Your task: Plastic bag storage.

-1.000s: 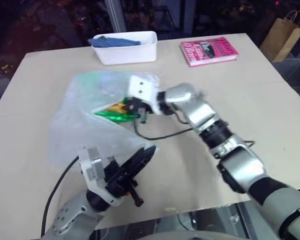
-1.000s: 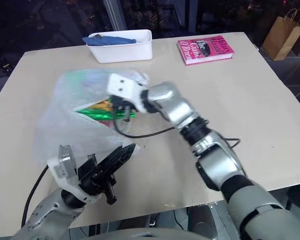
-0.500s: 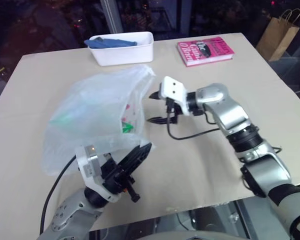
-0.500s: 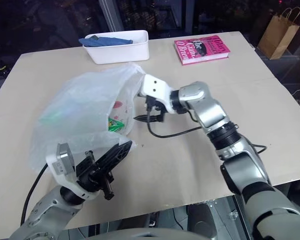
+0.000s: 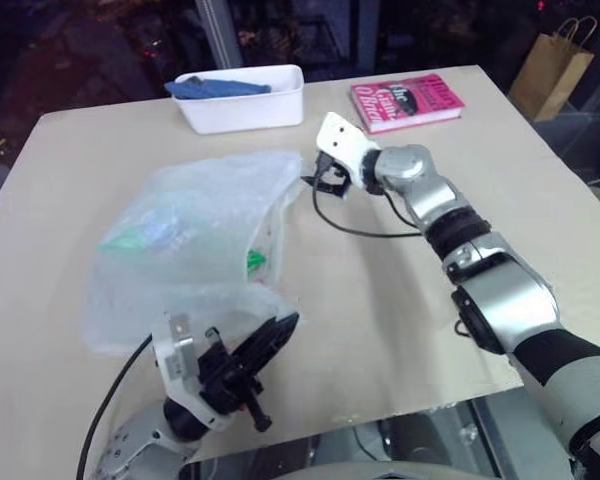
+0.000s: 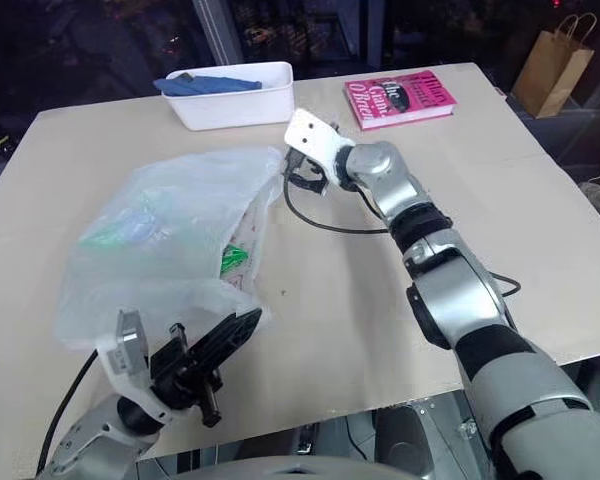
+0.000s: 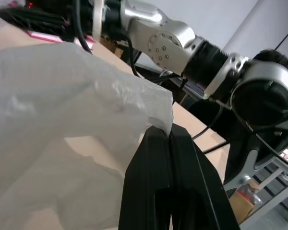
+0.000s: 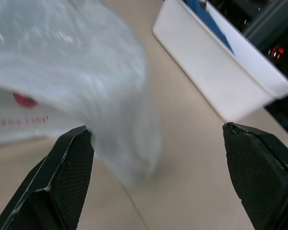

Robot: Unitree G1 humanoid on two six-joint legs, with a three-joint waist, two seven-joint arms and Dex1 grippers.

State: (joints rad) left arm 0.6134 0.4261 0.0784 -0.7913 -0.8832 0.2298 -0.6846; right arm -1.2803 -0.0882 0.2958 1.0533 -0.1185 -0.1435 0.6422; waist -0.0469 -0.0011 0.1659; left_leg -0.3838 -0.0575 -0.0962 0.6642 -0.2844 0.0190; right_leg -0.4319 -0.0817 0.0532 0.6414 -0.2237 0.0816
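The plastic bag [image 5: 195, 245] is lying crumpled on the table [image 5: 70, 150]; the left gripper [image 5: 272, 338] is pinching its near edge; the right gripper [image 6: 298, 172], fingers spread, is hovering by its far corner; thin, light and slippery, it probably wants gripping at bunched edges.

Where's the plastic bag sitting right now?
In the head views the plastic bag lies on the table's left half, below the white tray, its near corner pinched in the left end effector.

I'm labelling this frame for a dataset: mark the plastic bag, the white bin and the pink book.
plastic bag [image 5: 195, 235], left eye view, crinkled middle of its body.
white bin [image 5: 250, 108], left eye view, its front wall.
pink book [image 5: 408, 100], left eye view, middle of its cover.
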